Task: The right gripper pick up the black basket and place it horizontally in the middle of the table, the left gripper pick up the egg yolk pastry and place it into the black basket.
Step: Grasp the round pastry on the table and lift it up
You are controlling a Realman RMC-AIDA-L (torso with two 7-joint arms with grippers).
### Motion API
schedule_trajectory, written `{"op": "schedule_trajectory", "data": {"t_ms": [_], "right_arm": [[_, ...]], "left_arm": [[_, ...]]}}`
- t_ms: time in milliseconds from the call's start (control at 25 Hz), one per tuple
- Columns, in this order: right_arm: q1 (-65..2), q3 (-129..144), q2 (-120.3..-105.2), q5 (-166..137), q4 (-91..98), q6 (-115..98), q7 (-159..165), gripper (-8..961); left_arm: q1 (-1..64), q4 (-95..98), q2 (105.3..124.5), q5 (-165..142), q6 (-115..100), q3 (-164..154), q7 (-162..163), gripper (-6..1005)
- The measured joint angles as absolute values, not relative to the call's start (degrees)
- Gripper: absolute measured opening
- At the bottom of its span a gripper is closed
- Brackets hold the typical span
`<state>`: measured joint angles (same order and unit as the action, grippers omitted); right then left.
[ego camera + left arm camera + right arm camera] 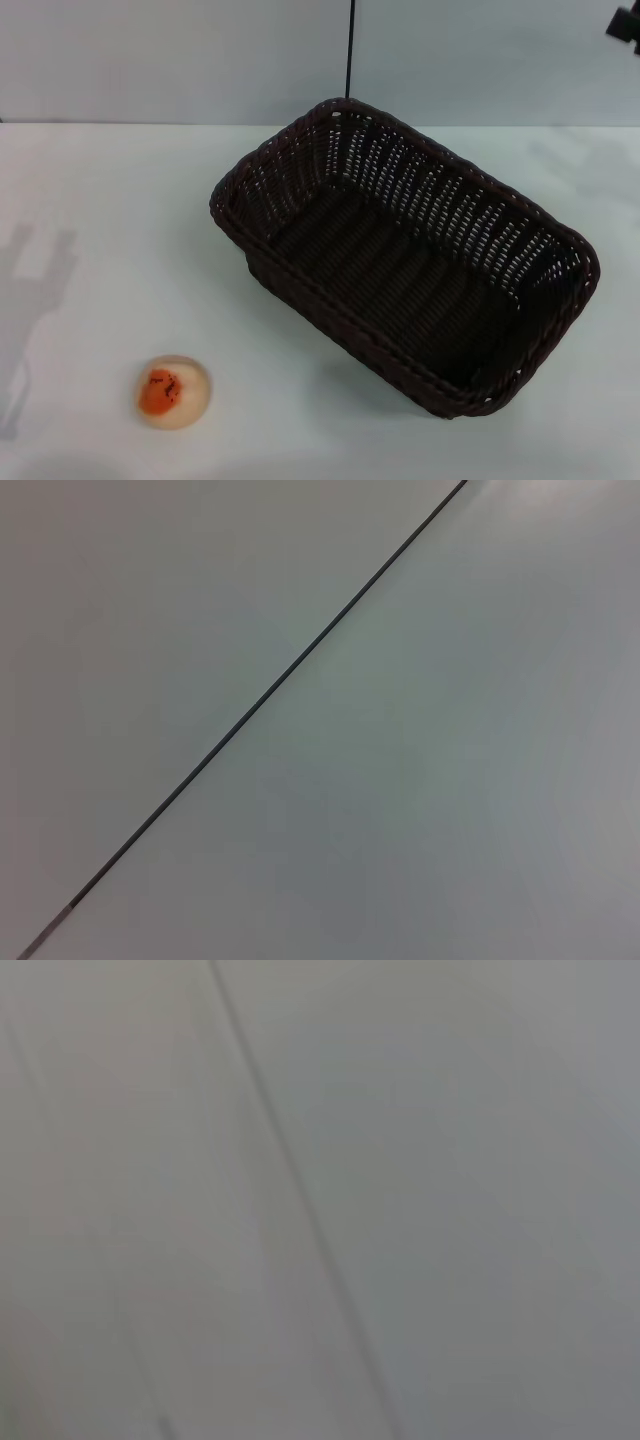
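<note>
Head view: white surface [90,200] filling most of the frame, smooth, with faint grey shadows at left and upper right. Behind it, pale grey wall panels [170,55] across the top, split by a dark vertical seam [350,50] just above the basket's far corner. Black basket [405,255] at centre to right of frame, resting on the surface, turned diagonally with one corner toward the upper middle and the opposite end toward lower right; dark brown-black wicker, braided rim, slatted see-through sides, nothing inside. Egg yolk pastry [173,391] at lower left, on the surface, well apart from the basket; small cream dome with an orange-red patch on top. Right gripper [627,24] only a small black block at the upper right edge, high over the wall line; cannot tell how its fingers stand. Left gripper out of frame.

Left wrist view: only pale grey wall panel [450,780], crossed diagonally by a thin dark seam [270,690] from lower left to upper right.

Right wrist view: blurred grey panel [480,1200] with a soft dark slanting line [300,1200].
</note>
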<state>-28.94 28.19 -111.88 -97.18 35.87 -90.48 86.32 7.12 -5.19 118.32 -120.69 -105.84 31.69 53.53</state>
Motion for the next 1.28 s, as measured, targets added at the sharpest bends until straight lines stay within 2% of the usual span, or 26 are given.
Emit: {"op": "schedule_trajectory", "data": {"t_ms": [160, 320, 880, 1000, 1120, 1160, 1200, 1240, 1280], "right_arm": [[-28.9, 29.4, -110.65, -100.4, 36.2, -96.5, 91.2, 589], [-30.6, 31.6, -107.82, -106.6, 37.5, -106.5, 96.7, 589], [-30.1, 31.1, -106.9, -114.8, 43.2, -104.1, 104.8, 589], [-29.3, 27.1, -108.17, -114.6, 43.2, -99.8, 103.4, 589], [-27.7, 21.4, -110.86, -112.9, 42.5, -94.7, 97.5, 589], [-26.3, 18.5, -112.74, -109.5, 41.5, -92.1, 92.7, 589], [-25.3, 17.1, -113.65, -107.0, 40.4, -91.0, 90.1, 589], [-25.3, 17.1, -113.65, -107.0, 40.4, -91.0, 90.1, 589], [-24.4, 16.1, -114.29, -103.8, 38.8, -89.9, 87.1, 589]], "left_arm": [[7.7, -4.7, 118.3, -120.7, -105.6, 31.6, 53.5, 738], [8.4, -4.4, 118.3, -120.7, -105.1, 31.3, 53.5, 736], [9.1, -4.4, 118.38, -120.7, -103.7, 29.9, 53.0, 733], [9.3, -2.6, 118.26, -120.7, -103.9, 28.1, 52.9, 732], [10.2, 2.7, 118.01, -120.7, -105.4, 23.1, 52.8, 731], [10.5, 4.9, 117.94, -120.7, -105.8, 20.7, 52.8, 731], [10.7, 6.9, 117.9, -120.7, -106.2, 18.2, 52.8, 731], [11.0, 9.4, 117.81, -120.7, -106.4, 14.2, 52.8, 731], [11.2, 11.2, 117.75, -120.7, -106.4, 11.1, 52.8, 731]]}}
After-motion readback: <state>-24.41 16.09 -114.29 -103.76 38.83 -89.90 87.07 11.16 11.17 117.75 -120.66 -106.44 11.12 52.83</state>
